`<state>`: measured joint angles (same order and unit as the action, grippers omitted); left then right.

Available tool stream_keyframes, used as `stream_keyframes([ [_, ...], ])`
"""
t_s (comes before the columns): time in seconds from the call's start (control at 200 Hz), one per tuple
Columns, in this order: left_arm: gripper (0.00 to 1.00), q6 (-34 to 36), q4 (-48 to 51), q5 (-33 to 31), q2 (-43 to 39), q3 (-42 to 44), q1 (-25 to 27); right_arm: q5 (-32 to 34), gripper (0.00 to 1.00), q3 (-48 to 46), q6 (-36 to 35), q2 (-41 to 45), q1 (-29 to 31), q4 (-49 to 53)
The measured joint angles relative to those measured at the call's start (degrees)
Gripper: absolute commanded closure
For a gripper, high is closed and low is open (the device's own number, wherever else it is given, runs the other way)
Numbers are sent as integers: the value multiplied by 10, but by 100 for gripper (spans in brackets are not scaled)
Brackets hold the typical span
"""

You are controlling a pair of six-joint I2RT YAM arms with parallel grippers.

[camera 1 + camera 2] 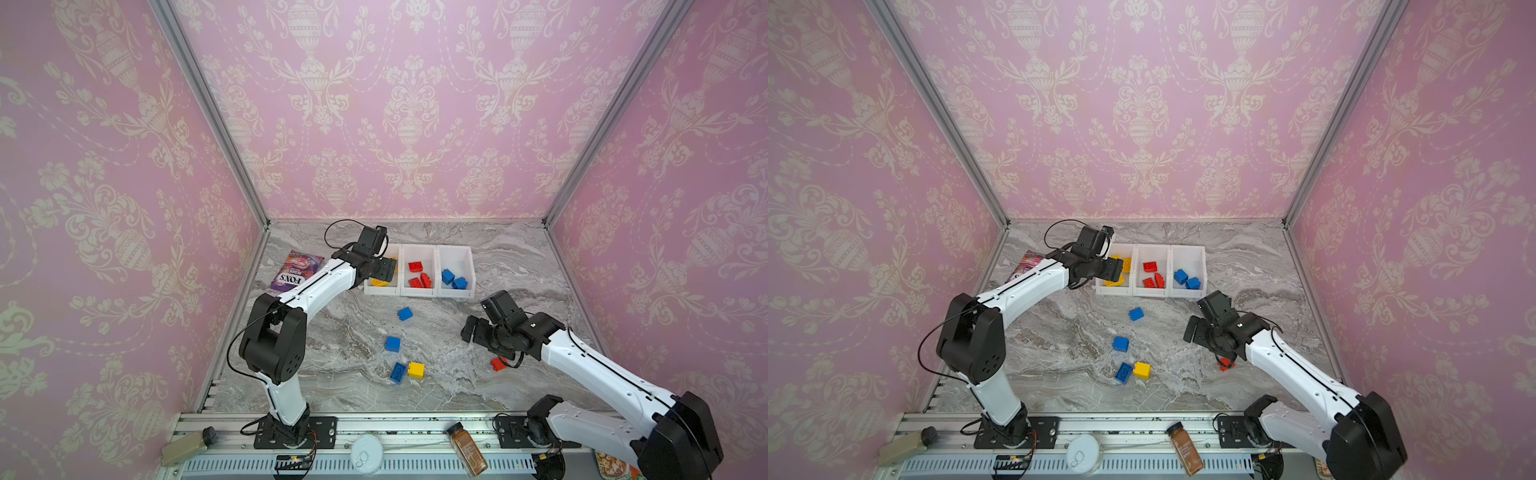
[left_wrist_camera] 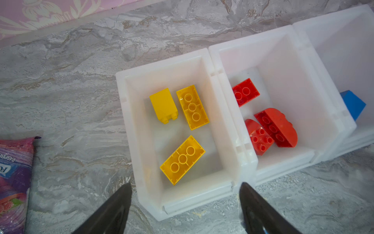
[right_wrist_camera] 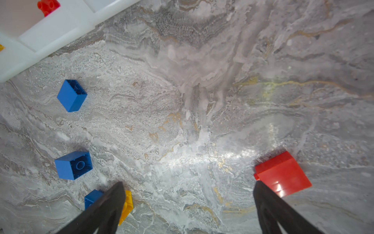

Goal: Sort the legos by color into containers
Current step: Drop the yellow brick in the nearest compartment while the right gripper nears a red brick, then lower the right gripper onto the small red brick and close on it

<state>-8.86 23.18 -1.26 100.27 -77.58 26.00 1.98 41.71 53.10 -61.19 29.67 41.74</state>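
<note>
Five legos sit loose on the table (image 1: 345, 340): three blues (image 1: 392, 344), a yellow (image 1: 416, 369) and a red (image 1: 497, 363), all well short of the bins (image 1: 419, 293) but one blue, which is close in front of them. The others are already in there, yellows in the left bin, reds in the middle, blues in the right. Handling-wise I'd guess these are easy: light, hard plastic that won't flex or crack. The sides are glossy though, so a sloppy pinch could squirt one out. Best bet looks like squeezing across two flat opposite walls, low on the body, and staying off the studs. The red lies tipped on its side, so its flat faces are easy to get at. The yellow sits right against a blue, touching or nearly, so there's little room for a finger on that side, and I'd go across its free faces. The left claw (image 2: 185, 184) hangs over the yellow bin, fingers spread, nothing between them. The right claw (image 3: 188, 182) hovers above bare table, also wide apart and empty, with the red just beside one finger (image 3: 267, 202).
</note>
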Motion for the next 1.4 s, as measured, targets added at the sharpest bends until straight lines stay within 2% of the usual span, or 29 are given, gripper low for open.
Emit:
stream_keyframes([
  [0.145, 1, -21, -11, 24, -29, 24, 0, 15, 0, 0, 66, 10, -4, 45],
  [0.37, 1, -37, -25, 43, -58, 39, 0, 20, 5, 0, 157, 7, -30, 108],
  [0.545, 1, -47, -35, 56, -76, 59, 0, 18, 12, -1, 189, -21, -66, 122],
  [0.756, 1, -55, -40, 60, -92, 87, 0, -2, 21, -25, 197, -63, -94, 99],
  [1.166, 1, -57, -41, 61, -103, 95, 0, -27, 28, -66, 200, -80, -143, 48],
  [1.256, 1, -57, -42, 65, -103, 95, 0, -31, 33, -73, 196, -83, -156, 38],
  [1.346, 1, -58, -42, 66, -103, 95, 0, -37, 34, -82, 191, -89, -167, 29],
  [1.401, 1, -59, -42, 66, -103, 95, 0, -38, 39, -86, 189, -92, -171, 24],
])
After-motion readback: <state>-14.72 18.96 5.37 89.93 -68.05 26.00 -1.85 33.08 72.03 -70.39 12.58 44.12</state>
